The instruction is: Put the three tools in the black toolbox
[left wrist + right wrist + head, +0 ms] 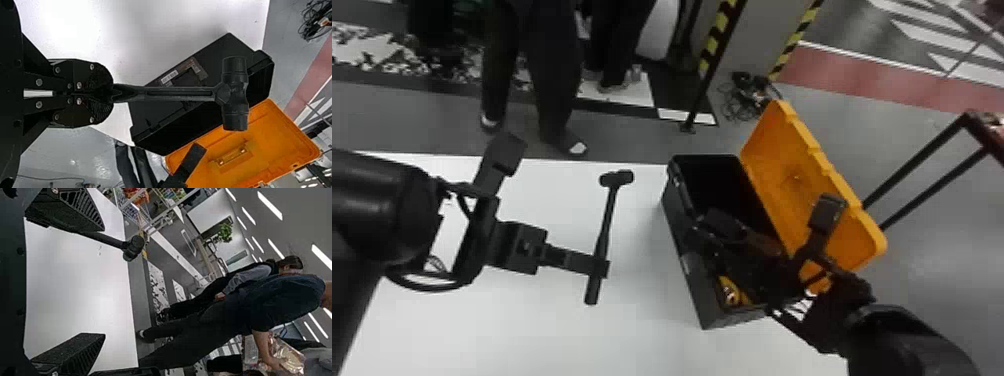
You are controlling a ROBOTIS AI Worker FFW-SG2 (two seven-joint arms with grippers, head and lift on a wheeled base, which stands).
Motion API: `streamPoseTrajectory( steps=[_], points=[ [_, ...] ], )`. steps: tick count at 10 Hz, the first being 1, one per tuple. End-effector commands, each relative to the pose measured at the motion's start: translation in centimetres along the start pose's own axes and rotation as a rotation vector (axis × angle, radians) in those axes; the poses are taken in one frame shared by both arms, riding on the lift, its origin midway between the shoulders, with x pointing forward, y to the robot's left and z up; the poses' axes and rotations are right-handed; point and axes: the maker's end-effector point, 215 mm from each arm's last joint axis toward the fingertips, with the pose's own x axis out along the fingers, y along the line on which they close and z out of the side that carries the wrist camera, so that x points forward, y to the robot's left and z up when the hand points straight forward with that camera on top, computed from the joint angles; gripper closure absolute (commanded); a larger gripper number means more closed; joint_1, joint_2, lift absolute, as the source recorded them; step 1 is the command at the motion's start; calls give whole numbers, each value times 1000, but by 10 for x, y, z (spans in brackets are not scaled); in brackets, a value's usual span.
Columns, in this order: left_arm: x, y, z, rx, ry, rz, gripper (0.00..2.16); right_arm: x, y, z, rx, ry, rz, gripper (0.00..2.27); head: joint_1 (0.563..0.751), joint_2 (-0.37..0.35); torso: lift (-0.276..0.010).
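Hammer point(604, 225), one, black, with a double-faced head point(617, 178) and a long straight handle. Held by the left hand point(599, 268), to the left of the toolbox and apart from it in the head view; head toward the far side, handle end toward the robot. Whether it touches the tabletop, cannot tell.

Left hand: closed on the hammer's handle near its end, a short stub showing past the fingers. In the left wrist view, the fingers point(100, 78) press together on the handle, head standing out well beyond them.

Right hand point(709, 232): open, fingers point(74, 352) wide apart with nothing gripped between them in the right wrist view. Placed over the toolbox in the head view; whether it reaches below the rim, cannot tell.

Toolbox point(689, 272), one, black, long, open, set at a slant on the tabletop point(532, 320), right of the hammer. Orange lid point(782, 160) swung open along the right side.

Yellow-and-dark thing point(732, 291), one, inside the toolbox at the end nearer the robot, partly hidden; kind unclear.

Tabletop: white.

Cables point(744, 95), black, one tangle, on the floor point(922, 260) past the toolbox. Two-bar black frame point(922, 160), one, beyond the lid to the right.
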Motion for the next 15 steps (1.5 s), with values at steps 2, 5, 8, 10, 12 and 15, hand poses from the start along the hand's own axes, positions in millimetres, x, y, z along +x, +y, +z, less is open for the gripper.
streamPoseTrajectory(
  steps=[2, 5, 8, 10, 12, 15],
  points=[
    [8, -6, -3, 21, 23, 2, 1717, 3, 2, -6, 20, 30, 11, 36, 695, -350, -55],
    [9, -6, -1, 39, 30, 21, 1717, 8, 9, -15, 36, 65, 28, 36, 695, -350, -55],
    [13, -8, -2, 59, 46, 34, 1717, 16, 26, -29, 66, 147, 69, 39, 695, -350, -55],
    [16, -9, 0, 75, 55, 48, 1717, 21, 32, -34, 63, 192, 84, 36, 695, -350, -55],
    [19, -11, -1, 90, 65, 56, 1717, 29, 42, -35, 59, 213, 107, 36, 695, -350, -55],
    [25, -13, -9, 88, 79, 55, 1717, 39, 54, -39, 43, 242, 126, 36, 695, -337, -55]
  ],
)
